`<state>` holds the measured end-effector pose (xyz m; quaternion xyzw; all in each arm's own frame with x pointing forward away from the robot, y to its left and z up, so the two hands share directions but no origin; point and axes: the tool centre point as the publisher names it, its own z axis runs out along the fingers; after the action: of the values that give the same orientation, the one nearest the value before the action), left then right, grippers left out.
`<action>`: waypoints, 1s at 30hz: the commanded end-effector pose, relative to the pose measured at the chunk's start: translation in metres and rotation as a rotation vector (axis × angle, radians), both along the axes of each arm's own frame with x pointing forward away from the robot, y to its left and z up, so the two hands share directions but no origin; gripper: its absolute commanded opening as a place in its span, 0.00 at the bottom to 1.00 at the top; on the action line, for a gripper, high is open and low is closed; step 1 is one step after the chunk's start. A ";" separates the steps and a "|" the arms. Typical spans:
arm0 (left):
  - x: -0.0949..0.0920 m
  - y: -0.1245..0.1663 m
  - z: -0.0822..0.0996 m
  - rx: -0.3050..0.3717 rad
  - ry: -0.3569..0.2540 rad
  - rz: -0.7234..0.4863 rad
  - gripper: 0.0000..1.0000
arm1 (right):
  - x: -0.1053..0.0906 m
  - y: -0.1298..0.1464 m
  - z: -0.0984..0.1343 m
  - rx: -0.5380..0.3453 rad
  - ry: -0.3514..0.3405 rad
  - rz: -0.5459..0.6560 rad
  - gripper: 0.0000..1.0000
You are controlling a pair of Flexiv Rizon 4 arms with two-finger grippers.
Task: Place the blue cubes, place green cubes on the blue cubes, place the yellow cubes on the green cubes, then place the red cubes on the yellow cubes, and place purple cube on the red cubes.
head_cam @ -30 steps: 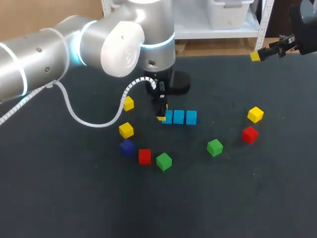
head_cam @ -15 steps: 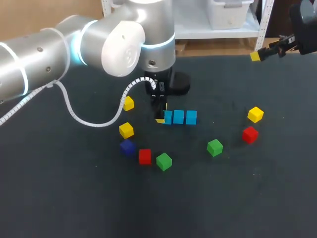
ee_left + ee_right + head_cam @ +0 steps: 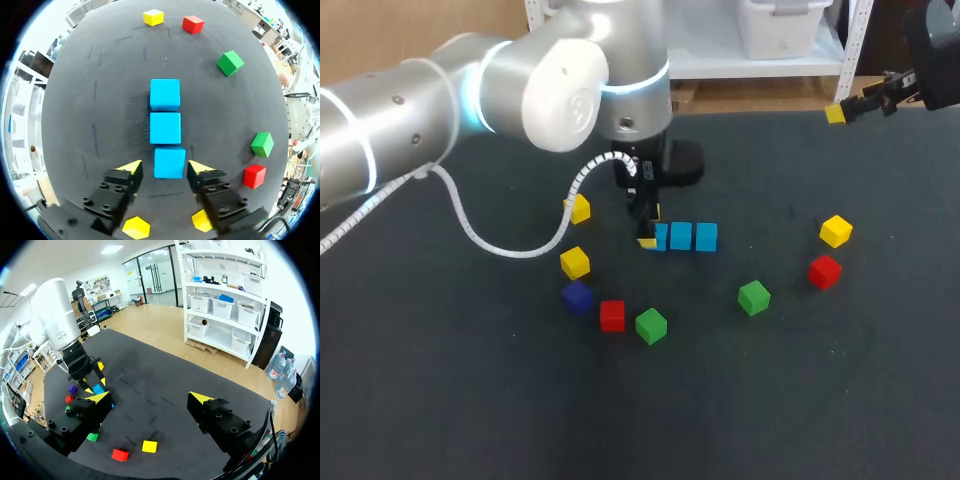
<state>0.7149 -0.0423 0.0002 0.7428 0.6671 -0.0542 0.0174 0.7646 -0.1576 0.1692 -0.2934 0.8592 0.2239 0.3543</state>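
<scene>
Your three blue cubes (image 3: 165, 128) sit in a straight line on the counter (image 3: 470, 400), face to face, and that base layer looks done. The end cube (image 3: 169, 162) sits right between the fingers of your left tool (image 3: 165, 168). The tool is spread open, with a yellow tip on either side and a sliver of daylight at each face, so it's straddling the cube, not gripping it. I'd call this the tail end of the blue step, the last cube set and let go.

Next up is green on blue. Come straight up first, because any sideways drift will knock that end cube out of line. Then you've got two green cubes to choose from, one near the red and purple pieces (image 3: 650, 325) and one further right (image 3: 753, 297).

Your right tool (image 3: 149, 397) hangs wide open and empty, high over the far right corner, well apart from everything. The right-hand green is fair game for it.
</scene>
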 end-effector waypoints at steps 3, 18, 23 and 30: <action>0.002 0.000 -0.002 0.004 0.003 0.000 0.47 | 0.000 0.000 -0.001 0.003 -0.001 0.002 1.00; 0.004 -0.001 -0.001 -0.006 0.006 0.017 0.45 | 0.000 0.000 -0.001 0.003 -0.001 0.002 1.00; 0.004 -0.001 -0.001 -0.002 0.004 0.014 0.47 | 0.000 0.000 -0.001 0.003 -0.001 0.002 1.00; 0.003 0.000 -0.001 -0.006 0.008 0.022 1.00 | 0.000 0.000 -0.001 0.003 -0.001 0.002 1.00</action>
<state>0.7160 -0.0425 -0.0005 0.7350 0.6753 -0.0582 0.0182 0.7646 -0.1576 0.1692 -0.2934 0.8592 0.2239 0.3543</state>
